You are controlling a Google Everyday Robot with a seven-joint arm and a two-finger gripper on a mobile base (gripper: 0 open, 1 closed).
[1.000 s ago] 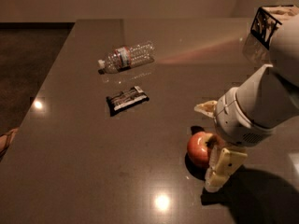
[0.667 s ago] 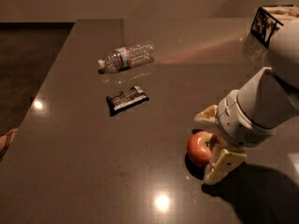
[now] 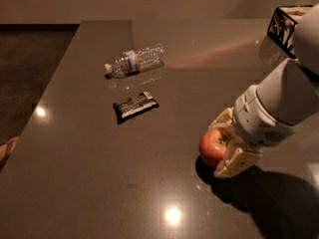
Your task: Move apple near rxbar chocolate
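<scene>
Since the earlier frame the apple (image 3: 211, 146) and the gripper (image 3: 222, 148) closing on it have shifted together a little up the picture, toward the rxbar chocolate (image 3: 135, 107), while the bar and the bottle have kept their places. The apple now sits well apart from the rxbar chocolate, to the right of it and nearer the camera, with a dark shadow beneath it that suggests it is just clear of the counter (image 3: 99, 183), though contact cannot be ruled out. The jaws are closing onto the apple, open only as wide as the fruit: one pale finger lies against its far side and the other against its near side, so the apple is squarely between them with its red face turned toward the bar. The step in hand looks like the grasp; doing the carry after it well means keeping the grip steady, travelling low and level across the bare surface toward the rxbar chocolate, and stopping just beside the bar, not over it, so the round fruit is set down without rolling or nudging the wrapper. The clear water bottle (image 3: 134, 61) lies on its side beyond the rxbar chocolate, out of the likely path.
</scene>
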